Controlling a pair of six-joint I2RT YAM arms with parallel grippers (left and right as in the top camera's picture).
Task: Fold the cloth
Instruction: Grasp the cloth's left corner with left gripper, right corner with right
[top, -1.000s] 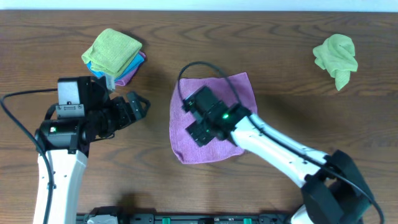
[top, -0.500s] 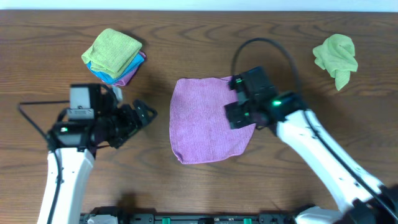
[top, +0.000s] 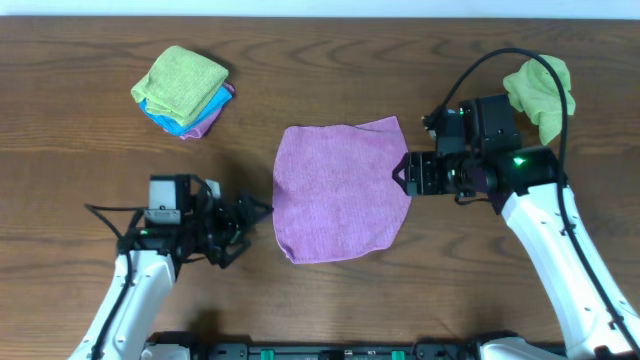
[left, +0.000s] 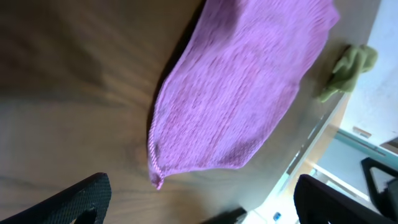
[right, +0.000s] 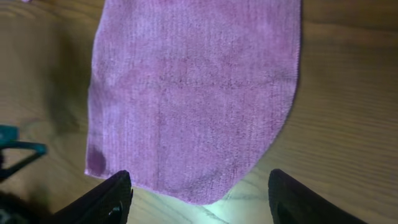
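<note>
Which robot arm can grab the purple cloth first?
Probably the left arm: the right gripper, open, sits higher up over the cloth at its right edge. The left gripper, open too, hangs just short of the left edge.

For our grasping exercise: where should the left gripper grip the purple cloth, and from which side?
Probably the near left corner of the cloth, coming low from the left, where the open left gripper sits. It lies flat, so only corners and edges can be pinched.
</note>
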